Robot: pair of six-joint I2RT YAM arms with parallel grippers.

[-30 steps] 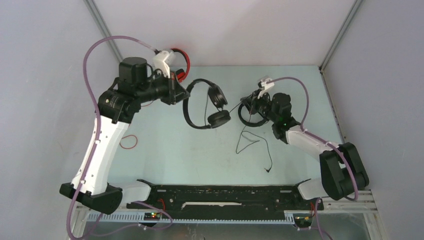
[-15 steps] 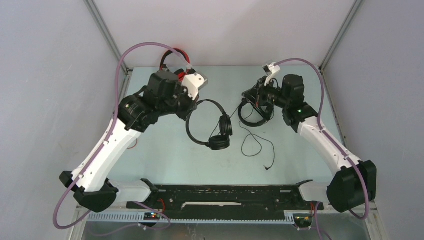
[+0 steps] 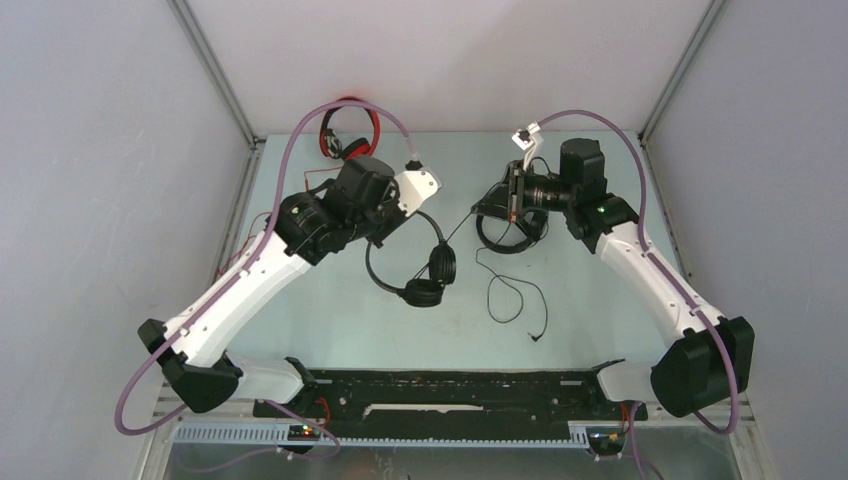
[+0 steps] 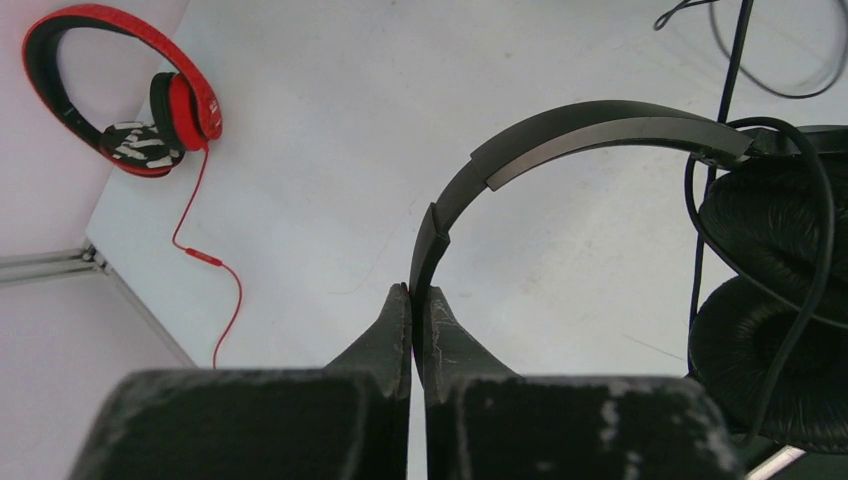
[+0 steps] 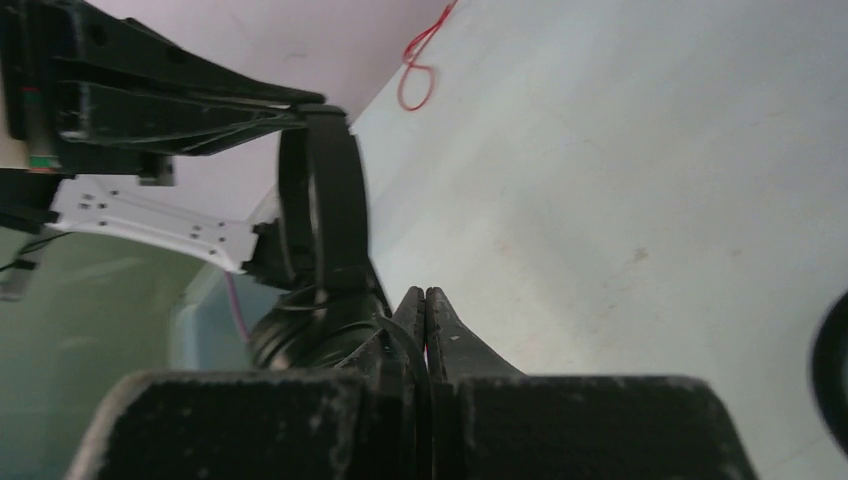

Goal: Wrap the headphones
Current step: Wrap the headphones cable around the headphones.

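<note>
My left gripper (image 3: pixel 384 232) is shut on the headband of a black headset (image 3: pixel 412 272) and holds it above the table, its earcups hanging low. In the left wrist view the fingers (image 4: pixel 418 296) pinch the band (image 4: pixel 560 130), with the earcups (image 4: pixel 770 300) at right. My right gripper (image 3: pixel 498 203) is shut on that headset's thin black cable (image 3: pixel 462 222), which runs taut to it; in the right wrist view (image 5: pixel 425 300) the cable sits between the closed tips. A second black headset (image 3: pixel 512 238) lies below the right gripper. The red headset (image 3: pixel 345 128) lies at the back left corner.
A loose black cable (image 3: pixel 510 296) loops on the table and ends in a plug (image 3: pixel 536 340). The red cable (image 4: pixel 205 260) trails along the left wall. Walls enclose the table on three sides. A black rail (image 3: pixel 450 385) lies at the near edge.
My left arm has swung the black headset toward the near side. My right gripper has moved back and up, and the cable between the two has pulled straighter.
</note>
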